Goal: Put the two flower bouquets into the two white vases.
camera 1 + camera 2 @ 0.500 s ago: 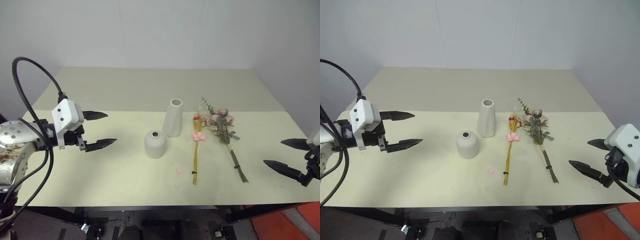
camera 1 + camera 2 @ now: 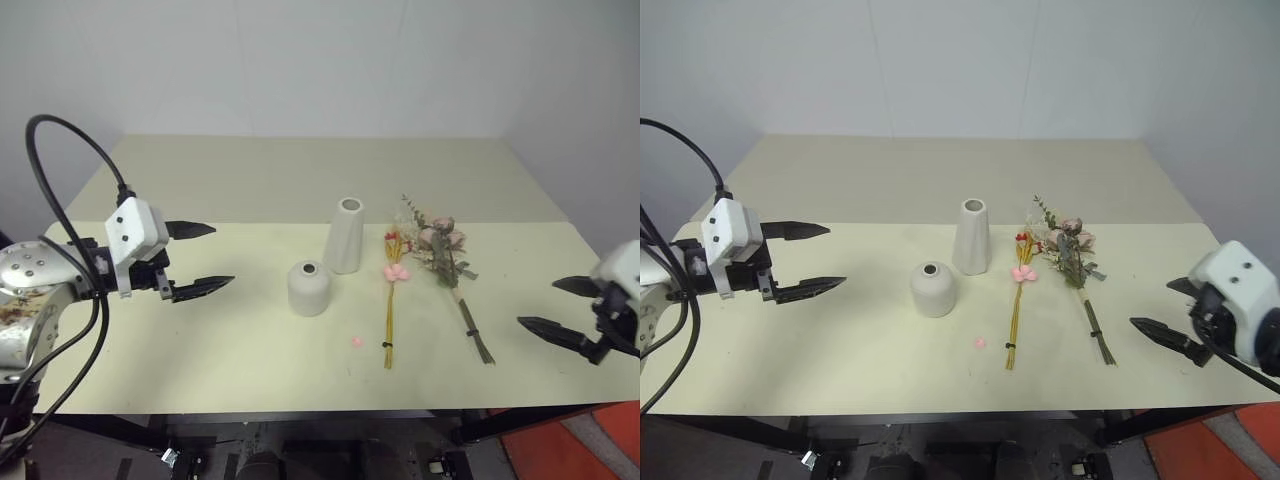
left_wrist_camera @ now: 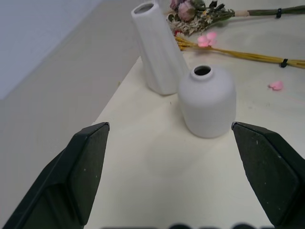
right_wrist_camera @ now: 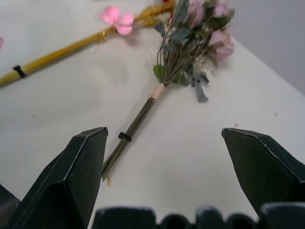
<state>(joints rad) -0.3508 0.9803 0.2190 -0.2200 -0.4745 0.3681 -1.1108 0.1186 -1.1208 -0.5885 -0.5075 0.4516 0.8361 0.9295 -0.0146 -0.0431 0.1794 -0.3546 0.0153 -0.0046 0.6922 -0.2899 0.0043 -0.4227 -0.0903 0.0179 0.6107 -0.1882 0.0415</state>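
A: What's moved?
B: Right gripper (image 2: 567, 310) has slid a bit inward toward the rose bouquet (image 2: 446, 268); left gripper (image 2: 198, 259) much as before. Nothing on the table (image 2: 250, 190) shifted.
A: Jaws?
B: Both spread wide, empty, above the table.
A: Layout?
B: Squat vase (image 2: 309, 287) & tall vase (image 2: 346, 235) upright mid-table, just beside each other. Wheat bundle (image 2: 391, 305) lies flat right of them, rose bouquet right of that, stems toward the front edge. Tiny pink petal (image 2: 357, 342) near the front.
A: Room?
B: Bare top left of the vases and along the back; right gripper sits by the right edge.
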